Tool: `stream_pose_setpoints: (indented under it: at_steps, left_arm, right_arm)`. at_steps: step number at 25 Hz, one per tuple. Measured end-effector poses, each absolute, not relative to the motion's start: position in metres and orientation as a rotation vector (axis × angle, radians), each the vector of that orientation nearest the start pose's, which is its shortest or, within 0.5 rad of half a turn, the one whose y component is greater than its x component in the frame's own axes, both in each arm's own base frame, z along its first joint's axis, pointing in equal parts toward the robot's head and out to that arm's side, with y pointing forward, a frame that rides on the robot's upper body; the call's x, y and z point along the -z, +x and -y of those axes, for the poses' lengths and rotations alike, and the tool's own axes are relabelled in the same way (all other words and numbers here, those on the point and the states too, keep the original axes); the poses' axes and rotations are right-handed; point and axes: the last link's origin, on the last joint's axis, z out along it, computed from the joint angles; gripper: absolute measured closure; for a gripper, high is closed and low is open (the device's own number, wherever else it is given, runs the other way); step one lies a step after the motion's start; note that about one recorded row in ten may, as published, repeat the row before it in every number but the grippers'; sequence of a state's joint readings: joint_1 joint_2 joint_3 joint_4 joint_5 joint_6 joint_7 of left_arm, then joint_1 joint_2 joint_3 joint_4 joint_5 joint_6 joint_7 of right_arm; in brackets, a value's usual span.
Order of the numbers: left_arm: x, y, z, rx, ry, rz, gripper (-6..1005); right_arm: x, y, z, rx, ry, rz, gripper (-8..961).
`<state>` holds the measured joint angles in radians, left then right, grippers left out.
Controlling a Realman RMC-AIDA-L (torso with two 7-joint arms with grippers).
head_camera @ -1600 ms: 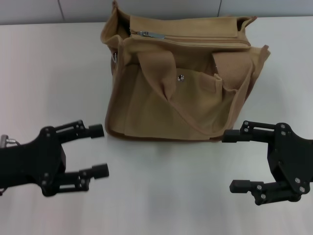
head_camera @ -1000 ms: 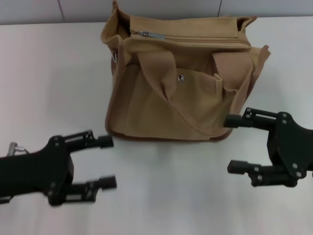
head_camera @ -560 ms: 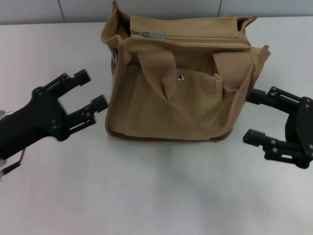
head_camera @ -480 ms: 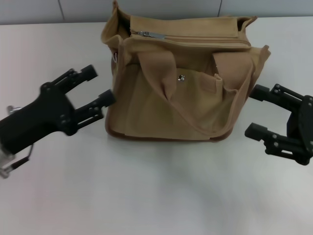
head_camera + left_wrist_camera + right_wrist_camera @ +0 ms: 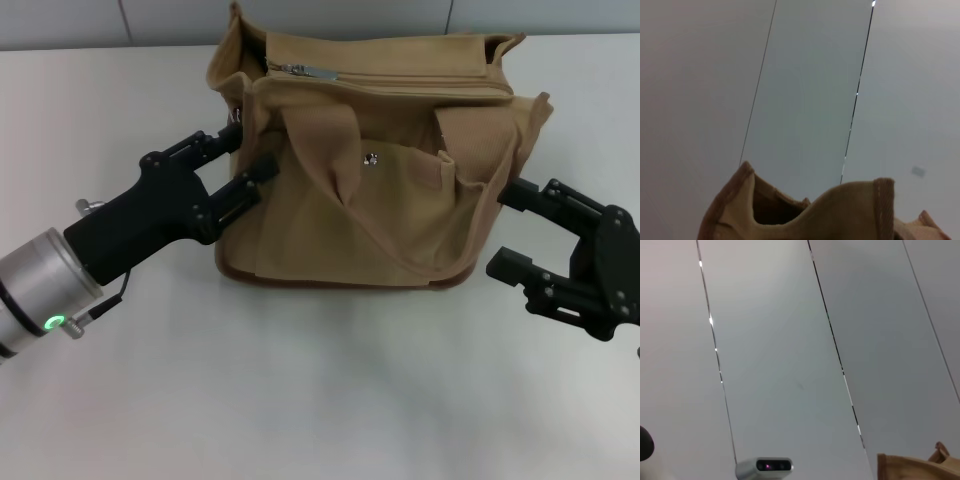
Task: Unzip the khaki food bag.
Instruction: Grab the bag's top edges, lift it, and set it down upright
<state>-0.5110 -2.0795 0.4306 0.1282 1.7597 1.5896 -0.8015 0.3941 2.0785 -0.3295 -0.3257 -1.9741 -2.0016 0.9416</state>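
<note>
The khaki food bag stands upright at the table's far middle, zipper closed along its top with the silver pull at the left end. Its handles droop over the front pocket with the metal snap. My left gripper is open at the bag's left side, fingers touching or nearly touching the fabric. My right gripper is open just right of the bag's lower right corner. The left wrist view shows only the bag's upper edge; the right wrist view shows a corner of it.
The white table spreads in front of the bag. Grey wall panels stand behind the table. A small grey camera unit shows at the edge of the right wrist view.
My left gripper has moved forward and right from the front left table area to the bag's left side. My right gripper has moved forward toward the bag's lower right corner. The bag has not moved.
</note>
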Motion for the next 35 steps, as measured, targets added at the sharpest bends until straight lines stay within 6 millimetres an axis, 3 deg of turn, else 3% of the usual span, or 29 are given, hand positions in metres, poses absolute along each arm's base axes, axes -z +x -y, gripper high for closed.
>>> stream_pose_setpoints:
  at_steps: [4,6,24,29,35]
  left_arm:
    - [0.043,-0.264,-0.298,1.169,-2.325,0.51,434]
    - [0.043,-0.264,-0.297,1.164,-2.323,0.491,644]
    - [0.042,-0.264,-0.291,1.169,-2.285,0.391,893]
    - [0.028,-0.268,-0.3,1.17,-2.203,0.384,910]
    - [-0.009,-0.253,-0.335,1.194,-2.128,0.265,910]
  right_arm:
    - [-0.001,0.273,-0.235,-1.419,-2.482,-0.428,158]
    - [0.0,0.273,-0.235,-1.416,-2.481,-0.435,158]
    - [0.001,0.277,-0.228,-1.435,-2.461,-0.474,158]
    - [0.0,0.276,-0.227,-1.446,-2.455,-0.474,158]
    - [-0.004,0.274,-0.228,-1.479,-2.432,-0.462,158]
